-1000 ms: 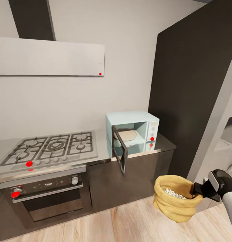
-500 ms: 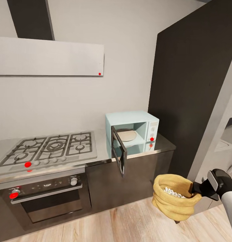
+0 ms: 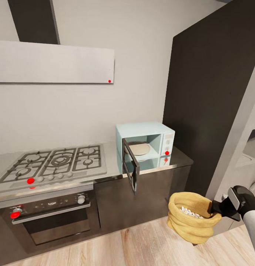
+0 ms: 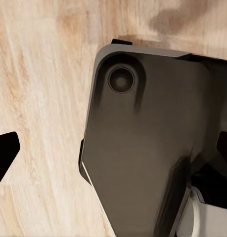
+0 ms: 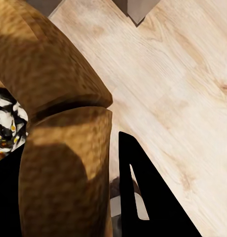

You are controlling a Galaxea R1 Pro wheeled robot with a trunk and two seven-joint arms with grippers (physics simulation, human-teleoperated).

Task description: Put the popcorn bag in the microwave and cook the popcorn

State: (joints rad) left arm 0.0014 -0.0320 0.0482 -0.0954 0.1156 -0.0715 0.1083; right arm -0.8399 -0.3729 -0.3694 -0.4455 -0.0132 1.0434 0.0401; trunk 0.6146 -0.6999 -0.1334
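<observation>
On your far left sits the gas hob (image 3: 55, 162), dark cast-iron grates on a brushed steel plate, set into the grey, glossy countertop (image 3: 181, 158). Below it is the oven (image 3: 49, 214), dark glass behind a steel bar handle.

Toward the countertop's right end stands the microwave (image 3: 146, 146), a pale mint box with smooth painted walls. Its dark-glass door (image 3: 130, 168) swings out past the countertop's front edge, showing a round, flat, beige turntable (image 3: 139, 148) inside. That door is your main hazard: it juts into the path, and a rising bag could clip its lower corner and swing or jam it.

Further right, low over the wooden floor (image 3: 142, 244), hangs the popcorn bag (image 3: 192, 221), a squat tan sack of coarse, wrinkly cloth with a thick rolled rim. The popcorn (image 3: 190, 212) lies inside as pale loose bits. Your right gripper (image 3: 215, 207) pinches only that rim at its right side, so the soft sack can sag, tilt and spill, or slip out.

The cavity looks barely wider than the bag, so expect the rim to catch on its frame.

Your left gripper (image 4: 113, 153) shows its dark finger (image 4: 3, 150) spread over the floor and robot base, apparently open and empty
</observation>
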